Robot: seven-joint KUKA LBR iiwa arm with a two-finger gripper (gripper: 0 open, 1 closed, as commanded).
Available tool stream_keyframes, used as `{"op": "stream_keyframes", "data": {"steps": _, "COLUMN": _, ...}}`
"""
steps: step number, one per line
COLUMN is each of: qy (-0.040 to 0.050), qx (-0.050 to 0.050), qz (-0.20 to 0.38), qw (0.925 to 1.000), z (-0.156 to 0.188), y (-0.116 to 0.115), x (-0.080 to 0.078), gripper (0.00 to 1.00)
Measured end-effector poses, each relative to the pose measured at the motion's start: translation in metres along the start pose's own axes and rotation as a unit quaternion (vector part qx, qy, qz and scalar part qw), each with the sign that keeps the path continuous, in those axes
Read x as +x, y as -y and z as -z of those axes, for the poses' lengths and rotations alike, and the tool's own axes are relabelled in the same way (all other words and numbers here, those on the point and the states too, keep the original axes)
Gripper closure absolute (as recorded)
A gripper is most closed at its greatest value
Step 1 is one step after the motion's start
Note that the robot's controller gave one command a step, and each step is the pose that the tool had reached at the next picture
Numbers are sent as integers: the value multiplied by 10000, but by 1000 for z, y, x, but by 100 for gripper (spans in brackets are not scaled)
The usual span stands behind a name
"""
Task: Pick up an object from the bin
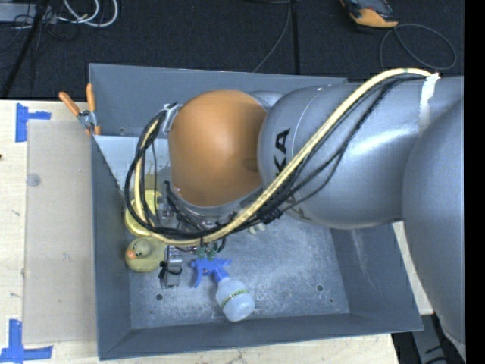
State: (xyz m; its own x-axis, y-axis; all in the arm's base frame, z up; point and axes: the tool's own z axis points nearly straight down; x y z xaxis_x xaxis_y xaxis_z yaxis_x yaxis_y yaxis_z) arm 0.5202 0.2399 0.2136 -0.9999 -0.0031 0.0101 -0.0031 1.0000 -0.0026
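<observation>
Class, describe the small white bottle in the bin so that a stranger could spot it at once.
Start at the grey bin and look below the arm's orange cover, near the lower wall. The bottle lies on its side, white with a blue, trigger-like top; the yellow duck to its left has no blue.

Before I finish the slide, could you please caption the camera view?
Gripper low in the grey bin, between a yellow toy duck and a blue-topped white bottle.
</observation>
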Motion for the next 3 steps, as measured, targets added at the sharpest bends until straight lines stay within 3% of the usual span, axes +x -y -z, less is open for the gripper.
{"op": "stream_keyframes", "data": {"steps": 1, "qy": 39, "qx": -10, "qz": -23, "qw": 10000, "z": 5, "y": 1, "x": -2, "gripper": 0}}
{"op": "stream_keyframes", "data": {"steps": 2, "qy": 37, "qx": -13, "qz": -214, "qw": 9998, "z": -48, "y": -4, "x": -2, "gripper": 0}}
{"op": "stream_keyframes", "data": {"steps": 3, "qy": 23, "qx": -7, "qz": -137, "qw": 9999, "z": -122, "y": 21, "x": 7, "gripper": 100}}
